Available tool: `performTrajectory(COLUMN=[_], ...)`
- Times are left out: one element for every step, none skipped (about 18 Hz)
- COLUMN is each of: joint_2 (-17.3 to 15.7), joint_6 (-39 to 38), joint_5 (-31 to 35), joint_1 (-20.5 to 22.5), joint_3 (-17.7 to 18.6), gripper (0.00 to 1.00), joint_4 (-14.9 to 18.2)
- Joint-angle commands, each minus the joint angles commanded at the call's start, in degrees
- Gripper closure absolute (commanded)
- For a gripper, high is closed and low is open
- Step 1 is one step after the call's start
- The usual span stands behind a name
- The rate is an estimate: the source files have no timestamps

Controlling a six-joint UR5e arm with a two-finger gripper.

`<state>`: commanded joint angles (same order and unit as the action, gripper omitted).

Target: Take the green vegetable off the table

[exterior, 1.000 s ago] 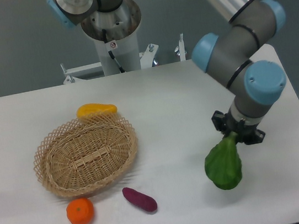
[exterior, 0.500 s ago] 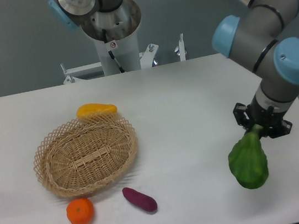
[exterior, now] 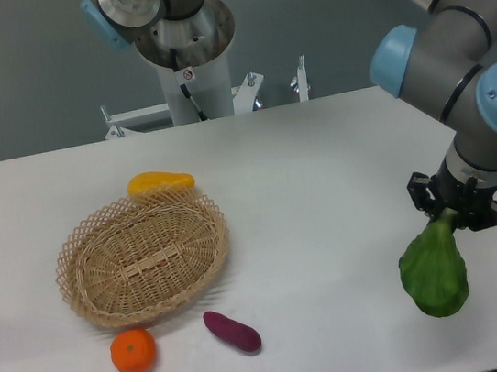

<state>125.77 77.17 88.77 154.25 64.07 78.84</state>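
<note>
My gripper clamped on pale stalk end of green vegetable, at right side of table. Vegetable hangs straight below my fingers, long axis near vertical, leafy end down. Looks clear of tabletop, though contact hard to judge.
</note>
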Motion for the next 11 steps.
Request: performTrajectory(joint_2=[0.1,0.1,0.0,0.1,0.0,0.0,0.0,0.0,0.1,0.1,0.0], joint_6=[0.0,0.1,0.3,0.4,0.4,0.4,0.4,0.4,0.4,0.6,0.9], joint_5=[0.0,0.1,0.6,1.1,1.1,1.1,1.1,1.1,1.1,1.1,1.1], joint_1=[0.0,0.0,-0.2,-0.4,-0.4,-0.4,-0.4,-0.4,-0.4,-0.4,-0.4], joint_3=[0.0,0.4,0.6,0.7,0.7,0.7,0.7,0.7,0.7,0.7,0.7], gripper=[0.85,0.85,0.85,0.85,0.85,0.85,0.84,0.84,0.84,0.84,0.84], joint_4=[0.0,-0.1,0.0,-0.1,-0.1,-0.1,-0.1,-0.1,-0.3,-0.4,-0.4])
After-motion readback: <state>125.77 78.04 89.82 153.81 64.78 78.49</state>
